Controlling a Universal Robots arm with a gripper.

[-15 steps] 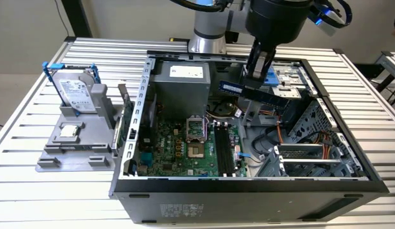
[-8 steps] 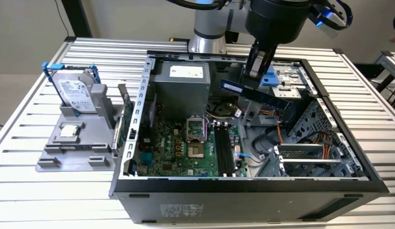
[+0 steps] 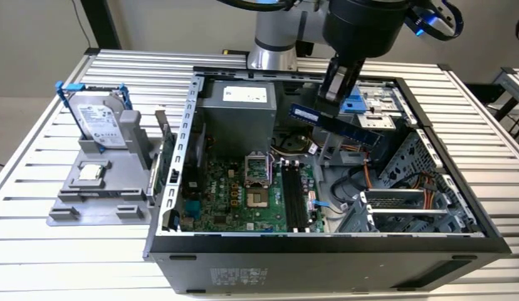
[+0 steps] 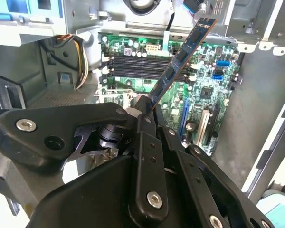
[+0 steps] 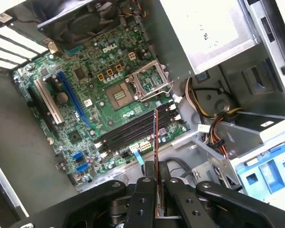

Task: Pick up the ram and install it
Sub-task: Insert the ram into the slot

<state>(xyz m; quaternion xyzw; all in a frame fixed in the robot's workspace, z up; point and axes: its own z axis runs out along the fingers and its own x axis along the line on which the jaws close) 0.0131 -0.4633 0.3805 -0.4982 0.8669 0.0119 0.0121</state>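
My gripper (image 3: pixel 336 100) is shut on the ram (image 3: pixel 335 124), a thin dark blue stick held tilted in the air above the open computer case, over its far right part in the exterior view. In the second wrist view the ram (image 4: pixel 180 59) slants up from the black fingers (image 4: pixel 145 123) across the green motherboard. In the first wrist view the ram (image 5: pixel 156 137) is seen edge-on, rising from the gripper (image 5: pixel 155 183) over the long black memory slots (image 5: pixel 133 130). Those slots (image 3: pixel 294 197) lie lower in the case, apart from the stick.
The case holds a grey power supply (image 3: pixel 239 106), an open processor socket (image 3: pixel 256 172), bundled cables (image 3: pixel 372 179) and a metal drive cage (image 3: pixel 397 210). Outside, on the exterior view's left, a grey fixture (image 3: pixel 92 200) carries a hard drive (image 3: pixel 101 122) and a processor (image 3: pixel 91 172).
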